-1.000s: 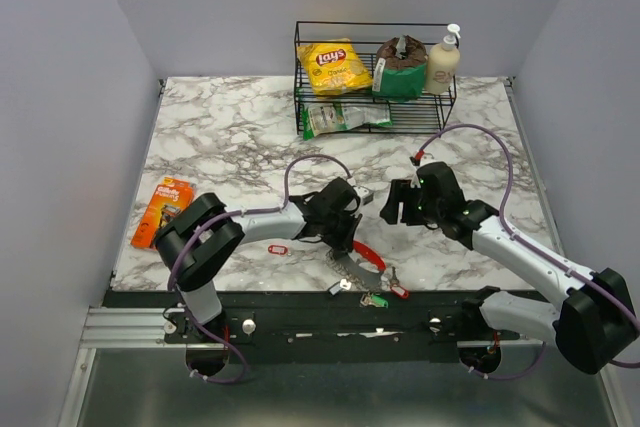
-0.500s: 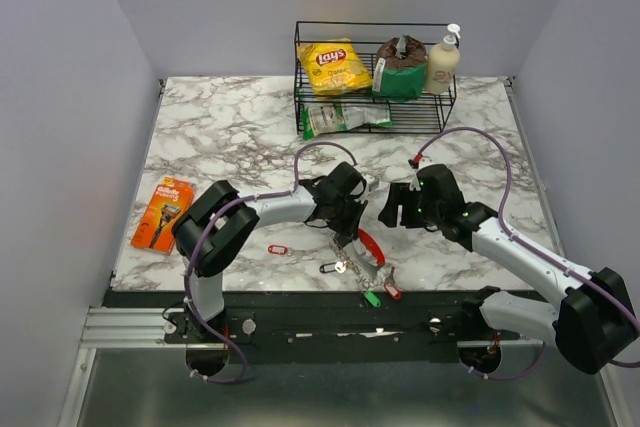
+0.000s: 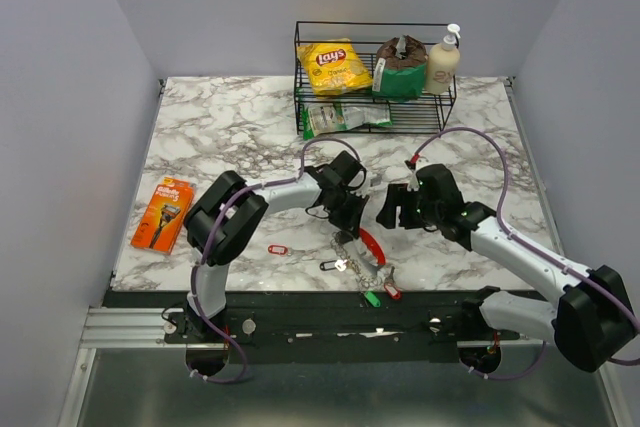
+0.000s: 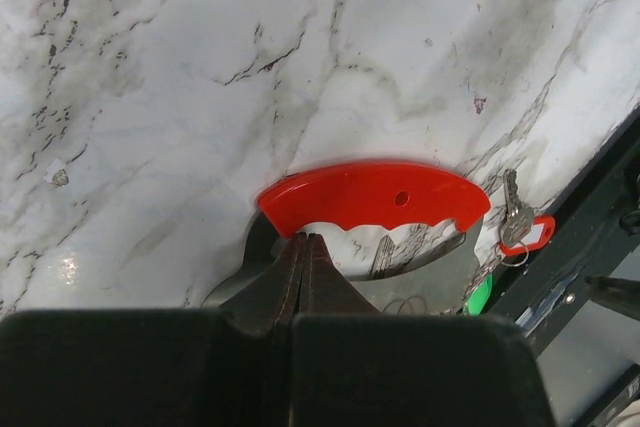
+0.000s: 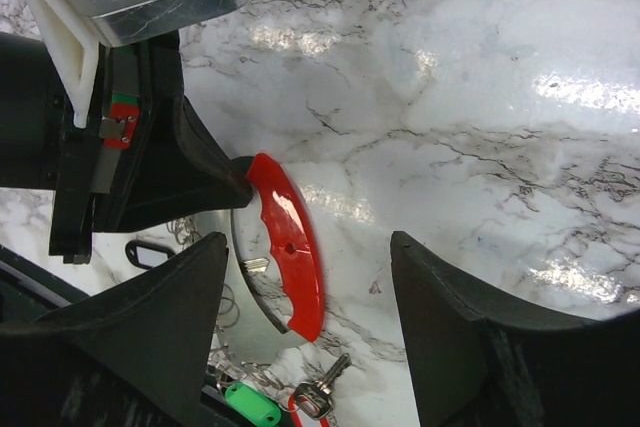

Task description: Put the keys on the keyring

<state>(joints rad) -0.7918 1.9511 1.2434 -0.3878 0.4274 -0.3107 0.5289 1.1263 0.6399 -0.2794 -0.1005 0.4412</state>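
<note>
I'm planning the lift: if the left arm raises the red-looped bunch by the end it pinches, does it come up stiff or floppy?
Probably both. The red loop looks like rigid plastic, so it should follow the shut left gripper. The chain and tagged keys lie slack beside it, so they would likely dangle and swing.

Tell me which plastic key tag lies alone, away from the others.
The red tag left of the chain, by itself. The green tag and the other red tag lie side by side at the chain's near end.
</note>
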